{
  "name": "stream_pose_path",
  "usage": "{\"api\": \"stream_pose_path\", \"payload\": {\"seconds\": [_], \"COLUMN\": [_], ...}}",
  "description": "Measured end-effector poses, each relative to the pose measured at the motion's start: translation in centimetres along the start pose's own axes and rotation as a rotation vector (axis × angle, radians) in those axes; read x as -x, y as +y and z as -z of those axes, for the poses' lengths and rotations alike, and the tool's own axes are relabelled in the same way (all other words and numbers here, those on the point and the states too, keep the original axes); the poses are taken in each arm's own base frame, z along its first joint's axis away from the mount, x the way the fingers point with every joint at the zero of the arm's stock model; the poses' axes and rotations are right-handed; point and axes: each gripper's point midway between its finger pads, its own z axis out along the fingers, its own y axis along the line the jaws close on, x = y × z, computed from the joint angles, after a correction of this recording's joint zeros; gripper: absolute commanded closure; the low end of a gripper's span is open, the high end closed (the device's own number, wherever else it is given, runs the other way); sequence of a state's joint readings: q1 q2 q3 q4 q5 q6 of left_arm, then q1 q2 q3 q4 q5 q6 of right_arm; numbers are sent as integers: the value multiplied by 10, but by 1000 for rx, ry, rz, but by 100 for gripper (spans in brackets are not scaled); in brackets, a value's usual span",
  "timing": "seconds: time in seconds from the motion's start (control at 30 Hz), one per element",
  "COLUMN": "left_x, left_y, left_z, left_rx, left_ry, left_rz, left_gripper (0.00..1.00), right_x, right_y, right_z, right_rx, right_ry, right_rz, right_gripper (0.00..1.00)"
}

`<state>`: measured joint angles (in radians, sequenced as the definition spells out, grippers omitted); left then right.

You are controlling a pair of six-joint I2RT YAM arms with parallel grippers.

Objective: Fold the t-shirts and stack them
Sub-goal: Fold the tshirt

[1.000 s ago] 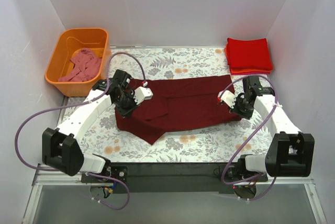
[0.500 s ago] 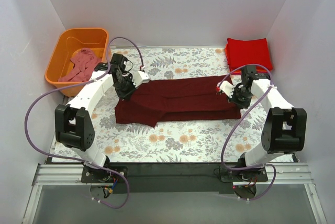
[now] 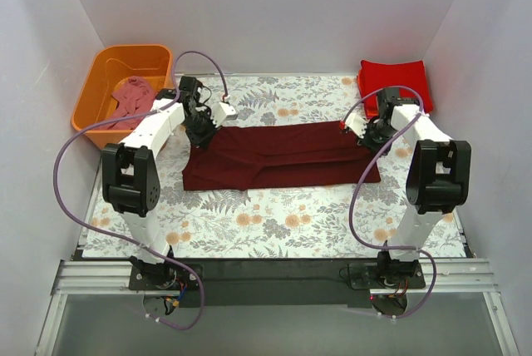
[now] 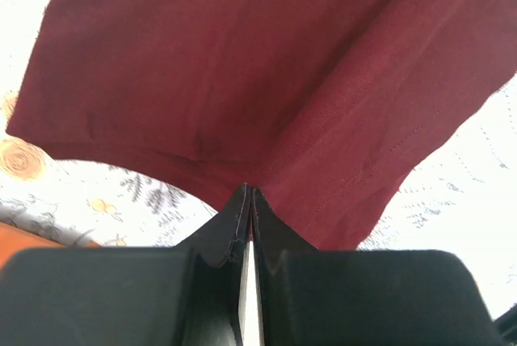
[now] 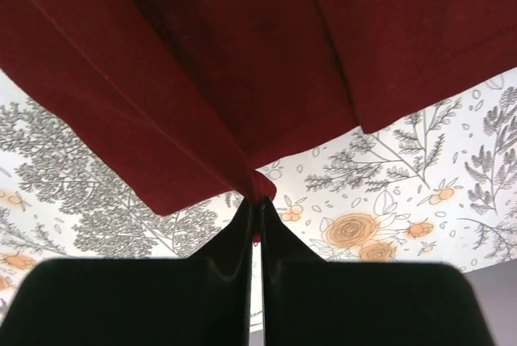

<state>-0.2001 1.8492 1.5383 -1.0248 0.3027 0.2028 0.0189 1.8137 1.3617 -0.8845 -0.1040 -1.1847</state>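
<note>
The flower-patterned table (image 3: 291,227) carries a maroon shirt (image 3: 274,156) spread across its middle, a stack of red shirts (image 3: 393,83) far right and an orange tub (image 3: 86,105) far left.

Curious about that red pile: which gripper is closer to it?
Right. The right gripper, pinching the maroon shirt, sits near the red pile; the left gripper holds the shirt's far end, by the orange tub.

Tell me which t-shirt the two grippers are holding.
The dark maroon t-shirt, spread out, pinched by the left gripper and right gripper. The red t-shirts sit folded at far right; the pink t-shirt lies crumpled in the orange tub.
</note>
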Motion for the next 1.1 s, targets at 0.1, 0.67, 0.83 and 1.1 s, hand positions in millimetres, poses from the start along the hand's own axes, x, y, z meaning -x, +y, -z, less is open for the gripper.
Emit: {"api": "stream_pose_path", "payload": {"seconds": [0.1, 0.67, 0.83, 1.1], "left_x": [3, -1, -1, -2], "left_y": [7, 25, 29, 33], "left_z": [-5, -25, -25, -37], "left_rx": [3, 5, 14, -1], "left_ry": [-3, 3, -4, 9], "left_rz": [0, 21, 21, 28], "left_gripper": [100, 100, 100, 100], "right_x": [1, 2, 0, 0], "right_y": [-6, -19, -18, -20], "right_z": [-3, -19, -23, -26], "right_rx": [-2, 19, 29, 31], "right_ry": [3, 20, 30, 36], "right_rz": [0, -6, -9, -12], "right_gripper": [99, 99, 99, 99]}}
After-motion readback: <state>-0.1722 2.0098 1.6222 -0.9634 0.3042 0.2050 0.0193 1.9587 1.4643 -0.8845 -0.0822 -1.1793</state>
